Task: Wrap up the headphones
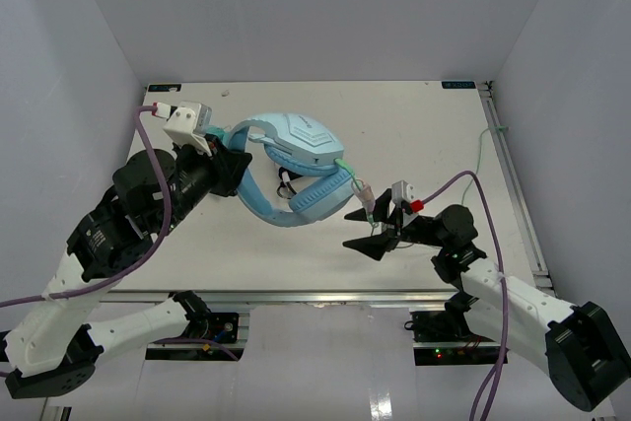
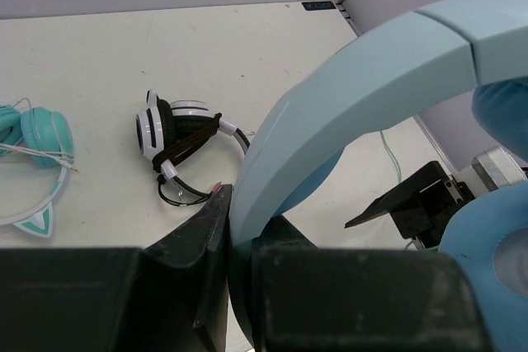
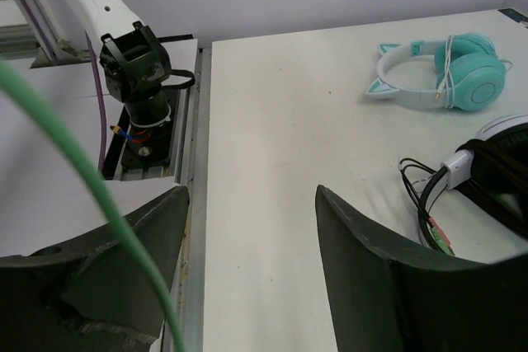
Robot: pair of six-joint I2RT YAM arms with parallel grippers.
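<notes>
Light blue over-ear headphones [image 1: 296, 140] with big padded ear cups are clamped by their wide blue headband in the left tool [image 1: 232, 165], whose black jaws are closed tight on the band. The headphones hang above the middle of the white table [image 1: 424, 125], held off its surface. Their thin pale green cable [image 1: 367, 199] runs from the upper ear cup down to the right tool [image 1: 380, 234], just beside it. That tool's jaws stand apart. From its wrist camera the cable crosses in front of one finger, and whether it lies between the jaws cannot be told. Small black-and-white headphones [image 2: 177, 142] lie on the table beneath. Teal cat-ear headphones [image 3: 445, 72] lie farther off, well apart from both tools.
</notes>
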